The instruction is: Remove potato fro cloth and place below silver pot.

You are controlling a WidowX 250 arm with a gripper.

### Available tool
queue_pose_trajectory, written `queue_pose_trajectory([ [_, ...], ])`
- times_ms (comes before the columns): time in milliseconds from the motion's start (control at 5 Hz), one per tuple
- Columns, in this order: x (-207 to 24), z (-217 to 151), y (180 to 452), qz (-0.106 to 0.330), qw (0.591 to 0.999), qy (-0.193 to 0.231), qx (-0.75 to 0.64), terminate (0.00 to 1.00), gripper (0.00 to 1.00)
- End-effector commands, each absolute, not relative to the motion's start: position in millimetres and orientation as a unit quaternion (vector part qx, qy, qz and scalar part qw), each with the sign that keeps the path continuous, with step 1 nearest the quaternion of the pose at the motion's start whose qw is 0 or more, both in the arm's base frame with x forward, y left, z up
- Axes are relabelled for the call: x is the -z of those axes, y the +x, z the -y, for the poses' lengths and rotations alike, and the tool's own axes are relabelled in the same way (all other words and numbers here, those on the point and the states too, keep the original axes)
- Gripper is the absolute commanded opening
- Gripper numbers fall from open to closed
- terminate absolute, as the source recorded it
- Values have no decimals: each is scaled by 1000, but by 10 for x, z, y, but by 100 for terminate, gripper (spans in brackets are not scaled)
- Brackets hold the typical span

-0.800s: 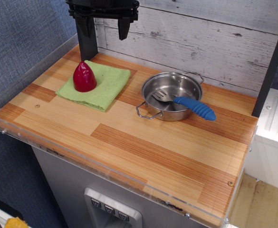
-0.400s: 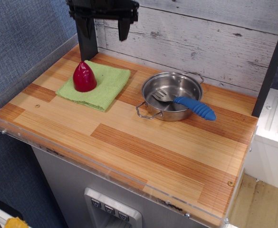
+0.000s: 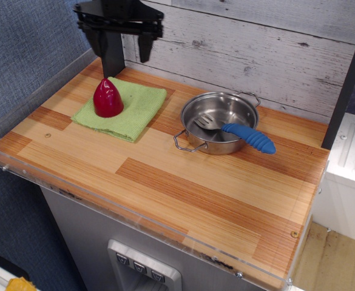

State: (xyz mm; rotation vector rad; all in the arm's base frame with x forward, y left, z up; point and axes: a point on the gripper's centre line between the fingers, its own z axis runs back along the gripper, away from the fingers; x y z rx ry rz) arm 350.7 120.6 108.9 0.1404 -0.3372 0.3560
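Dark-red and glossy, the potato stands upright on the left part of the cloth, point up. The gripper hangs above and just behind it, its 2 fingers spread wide and empty. To grasp well, I judge it should centre over the tip, descend until the fingers straddle the round base, then close low, since the taper could slip. Bare wood in front of the pot looks free.
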Motion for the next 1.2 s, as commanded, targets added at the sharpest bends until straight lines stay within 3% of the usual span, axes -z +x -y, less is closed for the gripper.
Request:
queue_pose_trajectory([
  [0,-1102,-1428,3493,161,979,55,-112,0,100],
  [400,-865,-1494,3517,136,986,40,-92,0,100],
  [1000,-573,-1553,3445,86,992,53,-76,0,100],
])
